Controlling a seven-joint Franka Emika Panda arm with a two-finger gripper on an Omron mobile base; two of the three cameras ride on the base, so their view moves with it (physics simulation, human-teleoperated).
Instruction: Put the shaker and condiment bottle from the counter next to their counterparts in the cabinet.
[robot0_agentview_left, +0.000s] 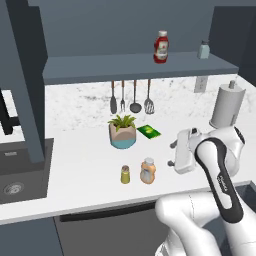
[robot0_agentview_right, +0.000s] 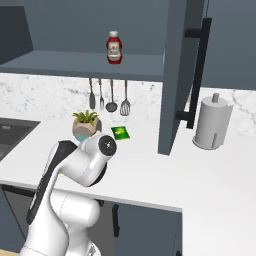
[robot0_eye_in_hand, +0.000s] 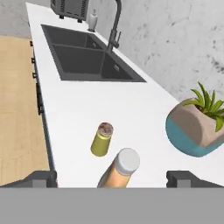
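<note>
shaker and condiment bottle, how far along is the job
Nothing is moved yet: the shaker and condiment bottle both stand on the counter. The gripper is open, its fingers still short of the bottle, holding nothing. Both must still go on the cabinet shelf beside the ketchup bottle and blue-grey shaker.

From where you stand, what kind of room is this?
A kitchen, by the look of it: a double sink with a tap, cooking utensils hung along the wall, and a ketchup bottle on the shelf.
</note>
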